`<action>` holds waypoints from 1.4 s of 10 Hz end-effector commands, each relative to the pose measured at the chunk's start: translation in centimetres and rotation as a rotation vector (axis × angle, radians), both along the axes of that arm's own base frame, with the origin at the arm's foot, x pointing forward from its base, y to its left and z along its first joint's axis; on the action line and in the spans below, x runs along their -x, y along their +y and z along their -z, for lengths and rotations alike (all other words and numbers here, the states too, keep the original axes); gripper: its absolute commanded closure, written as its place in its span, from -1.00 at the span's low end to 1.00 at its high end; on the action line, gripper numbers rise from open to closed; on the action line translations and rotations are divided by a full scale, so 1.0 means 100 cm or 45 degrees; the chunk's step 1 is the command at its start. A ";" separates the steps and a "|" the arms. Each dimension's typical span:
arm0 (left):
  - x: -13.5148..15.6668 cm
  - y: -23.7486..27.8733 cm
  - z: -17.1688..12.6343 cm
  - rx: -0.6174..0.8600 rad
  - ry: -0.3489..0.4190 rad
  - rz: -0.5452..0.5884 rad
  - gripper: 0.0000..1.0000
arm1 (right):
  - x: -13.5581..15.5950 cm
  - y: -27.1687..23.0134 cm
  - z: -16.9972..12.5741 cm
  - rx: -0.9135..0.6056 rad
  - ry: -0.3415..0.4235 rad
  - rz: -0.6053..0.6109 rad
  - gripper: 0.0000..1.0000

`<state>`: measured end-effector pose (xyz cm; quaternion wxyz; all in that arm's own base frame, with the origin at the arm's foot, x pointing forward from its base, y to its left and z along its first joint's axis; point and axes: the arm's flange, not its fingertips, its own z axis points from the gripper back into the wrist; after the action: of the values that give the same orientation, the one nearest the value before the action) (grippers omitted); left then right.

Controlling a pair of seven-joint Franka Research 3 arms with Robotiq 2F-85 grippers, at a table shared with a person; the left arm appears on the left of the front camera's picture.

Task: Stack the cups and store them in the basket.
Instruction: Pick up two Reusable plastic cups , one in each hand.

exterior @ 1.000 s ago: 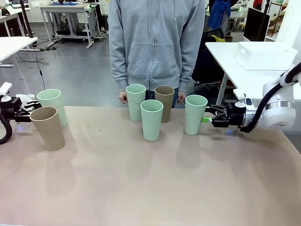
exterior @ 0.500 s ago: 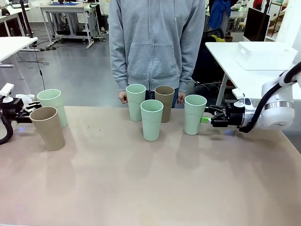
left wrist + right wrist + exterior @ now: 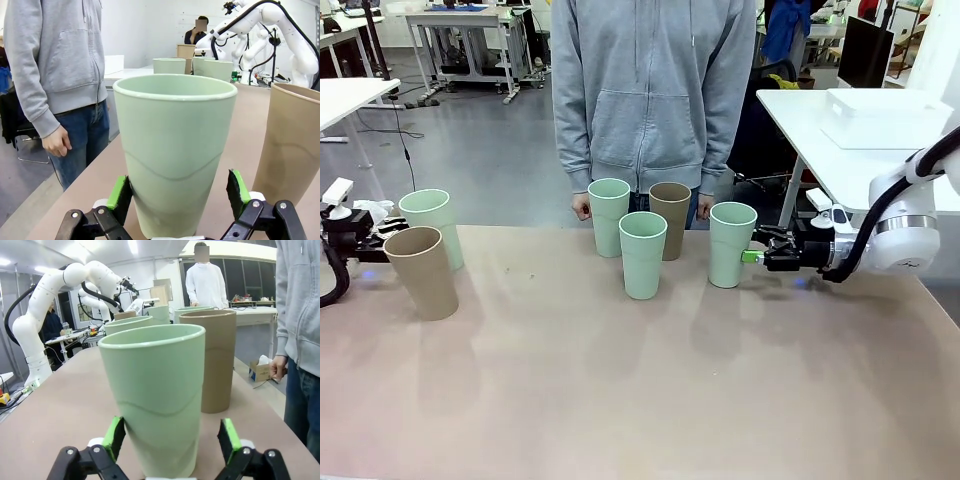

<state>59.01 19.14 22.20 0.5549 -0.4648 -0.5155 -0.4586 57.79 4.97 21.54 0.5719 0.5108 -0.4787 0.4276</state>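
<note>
The black, green-padded right gripper [image 3: 751, 256] has crept inward, and the tall pale mint matte tumbler [image 3: 732, 245] between its fingers has slid slightly along the brown table [image 3: 620, 400]. Its jaws stand spread either side, not pinching. The left gripper [image 3: 177, 195] gapes likewise around another mint tumbler [image 3: 175, 145] at the table's left end.

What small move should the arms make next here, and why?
Probably close both grippers. The right gripper holds its open jaws either side of the right-hand green cup. The left gripper likewise straddles the far-left green cup, with a gap showing on one side of each. Both cups stand upright on the table, so a grip has to come before any lift.
</note>
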 end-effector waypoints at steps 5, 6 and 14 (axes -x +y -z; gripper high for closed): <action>0.008 -0.023 0.002 -0.001 0.022 -0.005 -1.00 | 0.005 0.028 0.001 0.010 0.050 -0.083 -1.00; 0.008 -0.023 0.003 0.000 0.022 -0.007 -1.00 | 0.008 0.031 -0.002 0.012 0.041 -0.078 -1.00; 0.005 -0.034 0.010 0.017 0.009 -0.017 -1.00 | 0.017 0.040 -0.006 0.014 0.043 -0.075 -1.00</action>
<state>58.92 16.77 21.44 0.5568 -0.4744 -0.5092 -0.4535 56.69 8.32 21.58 0.5606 0.5346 -0.4533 0.4409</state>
